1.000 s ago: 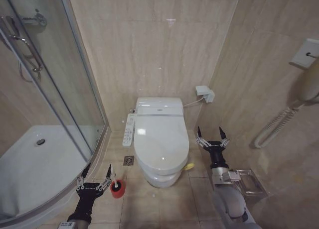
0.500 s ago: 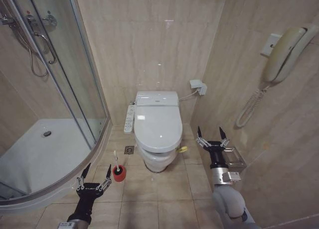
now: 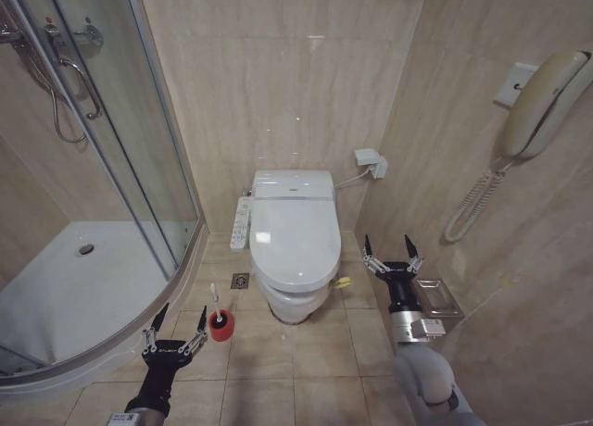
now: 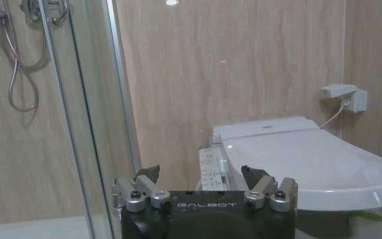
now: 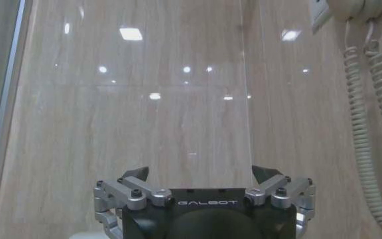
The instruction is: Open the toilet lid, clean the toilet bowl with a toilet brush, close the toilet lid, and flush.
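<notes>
Nothing has shifted but the camera. Toilet lid (image 3: pixel 295 243) lies shut; toilet brush (image 3: pixel 219 320) stands left of it. Left gripper (image 3: pixel 173 337) and right gripper (image 3: pixel 390 259) spread, empty. Lifting the lid comes first.

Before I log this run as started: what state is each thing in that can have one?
toilet lid: closed, down flat.
toilet brush: upright in its red holder on the floor, untouched.
left gripper: open, holding nothing, beside the brush.
right gripper: open, holding nothing, to the right of the toilet.
wall phone: handset hung up.
</notes>
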Robot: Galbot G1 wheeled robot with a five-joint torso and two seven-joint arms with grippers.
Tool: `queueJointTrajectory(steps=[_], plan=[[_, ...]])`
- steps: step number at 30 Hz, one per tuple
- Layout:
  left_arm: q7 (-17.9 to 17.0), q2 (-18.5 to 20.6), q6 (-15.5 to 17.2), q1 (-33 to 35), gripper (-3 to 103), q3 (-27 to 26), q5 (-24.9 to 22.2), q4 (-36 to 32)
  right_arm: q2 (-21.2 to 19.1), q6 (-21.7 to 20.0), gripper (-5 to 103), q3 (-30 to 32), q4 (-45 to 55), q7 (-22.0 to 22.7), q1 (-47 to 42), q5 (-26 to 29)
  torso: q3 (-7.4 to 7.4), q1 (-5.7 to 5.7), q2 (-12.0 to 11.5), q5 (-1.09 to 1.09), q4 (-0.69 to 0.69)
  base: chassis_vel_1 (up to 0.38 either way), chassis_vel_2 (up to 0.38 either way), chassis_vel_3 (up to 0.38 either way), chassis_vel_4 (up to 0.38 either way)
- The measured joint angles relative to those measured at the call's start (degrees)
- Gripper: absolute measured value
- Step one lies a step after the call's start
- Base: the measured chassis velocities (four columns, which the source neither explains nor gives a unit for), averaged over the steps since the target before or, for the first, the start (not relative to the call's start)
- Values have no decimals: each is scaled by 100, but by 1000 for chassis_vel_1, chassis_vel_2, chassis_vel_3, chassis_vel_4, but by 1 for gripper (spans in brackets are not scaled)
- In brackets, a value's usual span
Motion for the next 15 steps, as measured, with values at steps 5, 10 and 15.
queueJointTrajectory(steps=[5,10,15], plan=[[0,0,0,1,82,0,0,0,-34,-34,100,-25,-162,3,55,-41,0,0,0,0,-1,0,0,0,0],[0,0,0,0,82,0,0,0,41,-30,100,32,-305,49,121,-96,0,1,0,1,0,0,0,0,0],[0,0,0,0,82,0,0,0,88,-246,100,45,-264,284,24,-242,0,1,0,0,0,0,0,0,0]])
